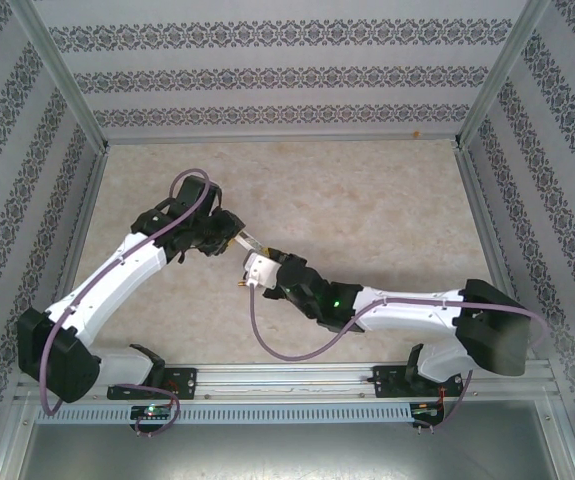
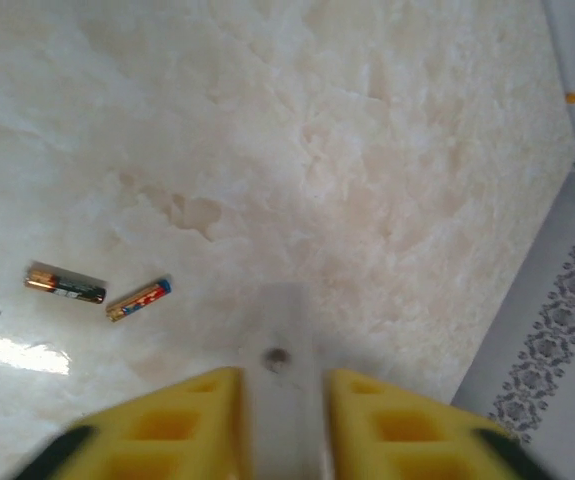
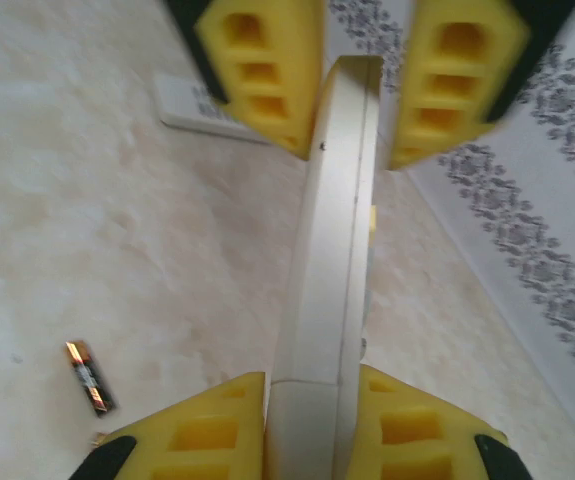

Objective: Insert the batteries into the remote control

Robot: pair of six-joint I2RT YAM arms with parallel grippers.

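Jaws: the right gripper (image 3: 312, 388) is clamped on the near end of the remote control (image 3: 332, 250), both yellow pads flush against its sides. The left gripper (image 3: 352, 135) straddles the far end of the same remote. A sliver of gap shows beside one pad, and it cannot be told whether the other pad presses on the remote.

Position: the two grippers meet a little left of the table's middle, and the white remote is held edge-up between them, off the table (image 3: 117, 250).

Batteries: none is in the remote. The left wrist view shows one dark battery (image 2: 65, 284) with a gold end. A red-and-yellow battery (image 2: 139, 300) lies just beside it, not touching; both lie flat. A white flat item (image 3: 202, 105) lies on the table farther off.
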